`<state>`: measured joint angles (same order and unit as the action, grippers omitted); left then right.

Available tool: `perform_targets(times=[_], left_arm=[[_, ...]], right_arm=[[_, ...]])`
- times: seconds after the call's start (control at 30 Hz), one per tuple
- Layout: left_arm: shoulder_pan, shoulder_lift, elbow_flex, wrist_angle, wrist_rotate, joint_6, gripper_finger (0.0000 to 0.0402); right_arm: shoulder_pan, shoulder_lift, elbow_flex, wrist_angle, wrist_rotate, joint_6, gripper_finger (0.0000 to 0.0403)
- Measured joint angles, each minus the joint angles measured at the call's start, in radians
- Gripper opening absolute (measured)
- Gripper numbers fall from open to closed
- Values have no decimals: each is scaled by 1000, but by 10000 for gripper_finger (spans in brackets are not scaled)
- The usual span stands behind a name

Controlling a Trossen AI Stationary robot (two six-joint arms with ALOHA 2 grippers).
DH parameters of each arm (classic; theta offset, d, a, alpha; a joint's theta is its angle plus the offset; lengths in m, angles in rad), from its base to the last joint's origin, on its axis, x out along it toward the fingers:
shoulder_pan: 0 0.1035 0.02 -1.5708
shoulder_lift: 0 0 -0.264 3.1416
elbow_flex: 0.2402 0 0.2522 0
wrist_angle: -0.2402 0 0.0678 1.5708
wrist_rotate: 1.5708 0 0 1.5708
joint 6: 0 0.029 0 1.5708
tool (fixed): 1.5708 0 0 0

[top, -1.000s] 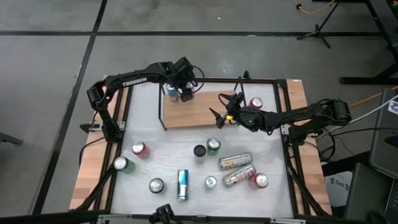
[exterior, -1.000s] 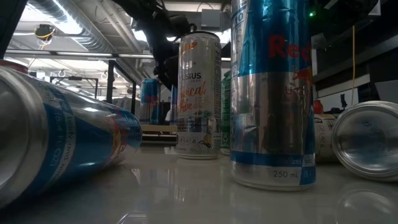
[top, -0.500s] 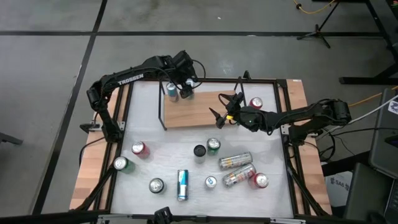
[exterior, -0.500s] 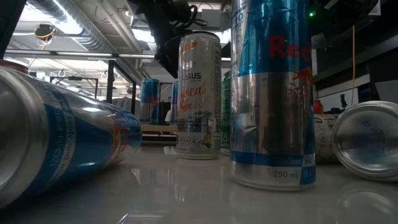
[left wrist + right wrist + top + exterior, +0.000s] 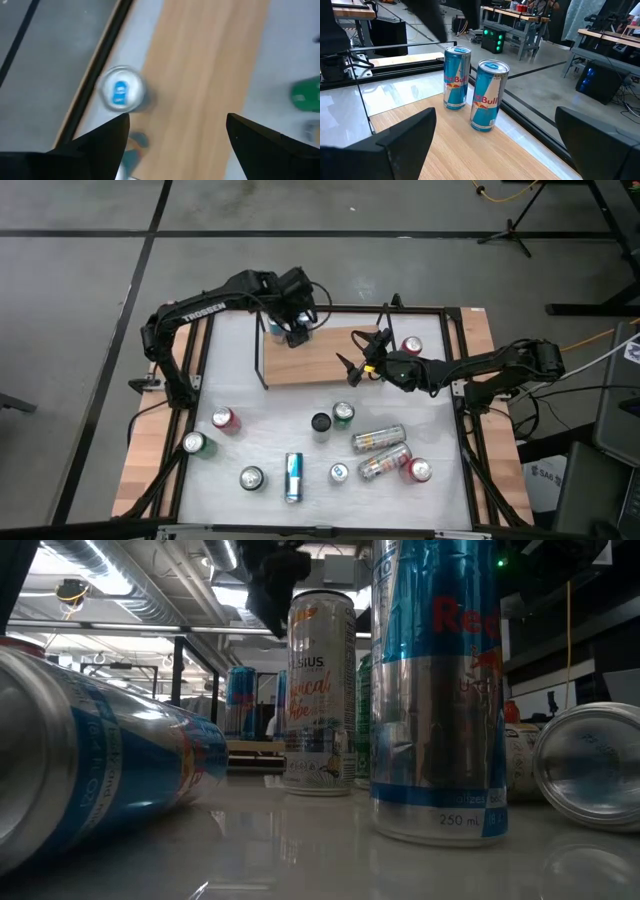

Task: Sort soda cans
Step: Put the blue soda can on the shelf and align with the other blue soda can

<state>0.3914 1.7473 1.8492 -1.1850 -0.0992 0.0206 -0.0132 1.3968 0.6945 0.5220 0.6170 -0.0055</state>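
Two blue-and-silver soda cans (image 5: 457,77) (image 5: 490,95) stand upright side by side at the far left end of a wooden board (image 5: 320,360). My left gripper (image 5: 295,333) hangs open above them, pointing steeply down, with nothing between its fingers. The left wrist view shows one can top (image 5: 121,92) below, off to the side of the gap. My right gripper (image 5: 352,352) hovers open and nearly level over the board's middle, facing the two cans and touching nothing. More soda cans lie and stand on the near half of the table.
On the white tabletop near the front are a red can (image 5: 225,419), green cans (image 5: 194,443) (image 5: 343,414), a black can (image 5: 320,423), a lying blue can (image 5: 293,477) and lying silver cans (image 5: 378,439). A red can (image 5: 411,345) stands beside the board's right end. A black frame (image 5: 465,380) rims the table.
My left gripper has risen from the two cans on the board, staying open. The cans stand where they were.
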Motion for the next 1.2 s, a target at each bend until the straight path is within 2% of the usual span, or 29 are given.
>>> perform_targets(times=[0.3,0.63,0.87,1.03,1.2], left_arm=[[-148,0,22,-12,0,-22,322],[-336,0,22,11,12,-123,322],[-480,0,22,117,12,-249,322],[-579,1,22,194,9,-281,322],[-674,16,22,277,-73,-306,322]], right_arm=[[0,0,0,0,0,0,399],[0,0,0,0,0,0,399],[0,0,0,0,0,0,399],[0,0,0,0,-2,0,399],[0,0,0,-1,-33,0,399]])
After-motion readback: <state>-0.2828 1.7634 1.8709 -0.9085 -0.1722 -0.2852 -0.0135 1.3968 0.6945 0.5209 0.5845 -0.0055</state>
